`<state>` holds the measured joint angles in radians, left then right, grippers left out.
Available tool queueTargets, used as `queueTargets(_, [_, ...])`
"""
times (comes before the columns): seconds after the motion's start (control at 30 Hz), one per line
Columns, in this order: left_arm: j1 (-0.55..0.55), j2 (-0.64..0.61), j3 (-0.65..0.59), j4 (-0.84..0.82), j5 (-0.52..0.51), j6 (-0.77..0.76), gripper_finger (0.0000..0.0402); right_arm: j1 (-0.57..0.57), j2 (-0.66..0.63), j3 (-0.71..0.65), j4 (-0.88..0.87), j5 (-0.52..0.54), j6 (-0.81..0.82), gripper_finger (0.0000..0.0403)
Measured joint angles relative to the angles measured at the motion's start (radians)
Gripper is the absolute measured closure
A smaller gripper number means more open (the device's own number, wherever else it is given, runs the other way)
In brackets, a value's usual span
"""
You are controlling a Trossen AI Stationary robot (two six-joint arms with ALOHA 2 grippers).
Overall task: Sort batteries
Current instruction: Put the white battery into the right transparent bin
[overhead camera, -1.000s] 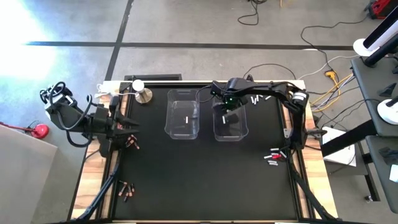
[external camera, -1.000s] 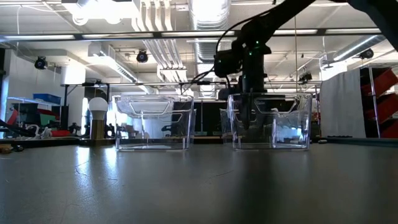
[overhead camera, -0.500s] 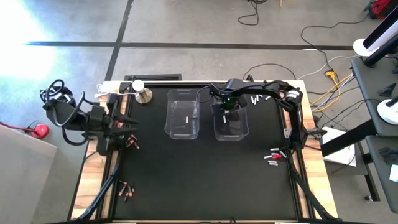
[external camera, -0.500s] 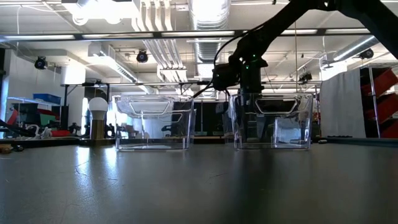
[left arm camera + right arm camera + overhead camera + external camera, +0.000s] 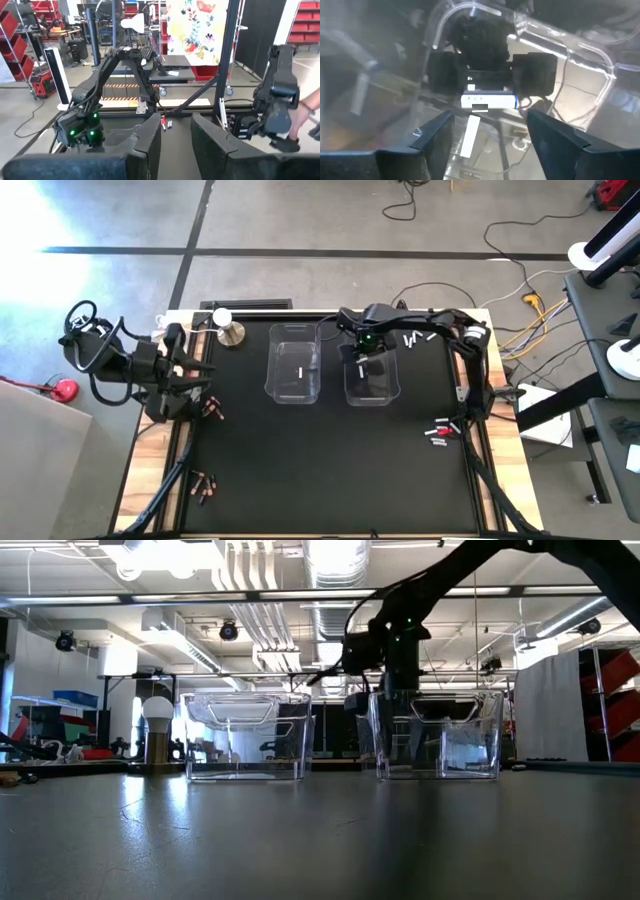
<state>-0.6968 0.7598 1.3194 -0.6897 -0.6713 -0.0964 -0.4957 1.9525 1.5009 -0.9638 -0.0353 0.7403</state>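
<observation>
**Checker:** Item 1, the step in hand?

**Me:** Dropping a white battery [image 5: 470, 135] into the right bin [image 5: 392, 385]. My right gripper [image 5: 365, 348] hangs over that bin's far end, inside its rim. To do it well, I judge I should lift straight up. That way neither finger catches the clear wall and tips the bin, and the battery is not knocked on the way out. I should also check that it has settled flat before I go for another.

**Checker:** Item 2, the right jaws?

**Me:** Well apart, with nothing between them. The battery lies on the bin floor below my fingertips, free of both fingers.

**Checker:** Item 3, the left jaws?

**Me:** My left gripper [image 5: 197, 377] waits at the left edge of the table [image 5: 320, 470]. The 2 fingers stand a narrow gap apart, and I see nothing in that gap.

**Checker:** Item 4, stock and location?

**Me:**
- 2 white batteries in the right bin.
- 1 white battery [image 5: 298, 370] in the left bin [image 5: 275, 385].
- Loose white batteries [image 5: 415, 338] on the table just beyond the right bin's far corner.
- A mixed cluster [image 5: 440, 430] near the right edge.
- Copper batteries [image 5: 210, 409] just beside my left gripper.
- More copper ones [image 5: 204, 485] toward the near left corner.

**Checker:** Item 5, progress?

**Me:** Early, by my reckoning. Most of the stock is on the table and not yet binned.
</observation>
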Motion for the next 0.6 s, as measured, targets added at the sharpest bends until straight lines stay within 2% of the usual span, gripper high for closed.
queueTargets(0.23, [0.0, -0.002, 0.0, 0.001, 0.0, 0.011, 0.0315, 0.0, -0.093, 0.0, -0.03, 0.005, 0.005, 0.0117])
queueTargets(0.4, [0.0, -0.001, 0.0, 0.001, 0.001, 0.003, 0.0315, 0.003, -0.244, 0.0, 0.009, 0.051, -0.028, 0.0099])
queueTargets(0.6, [0.0, -0.003, 0.0, 0.001, 0.001, -0.025, 0.0315, -0.003, -0.42, 0.0, 0.017, 0.131, -0.044, 0.0096])
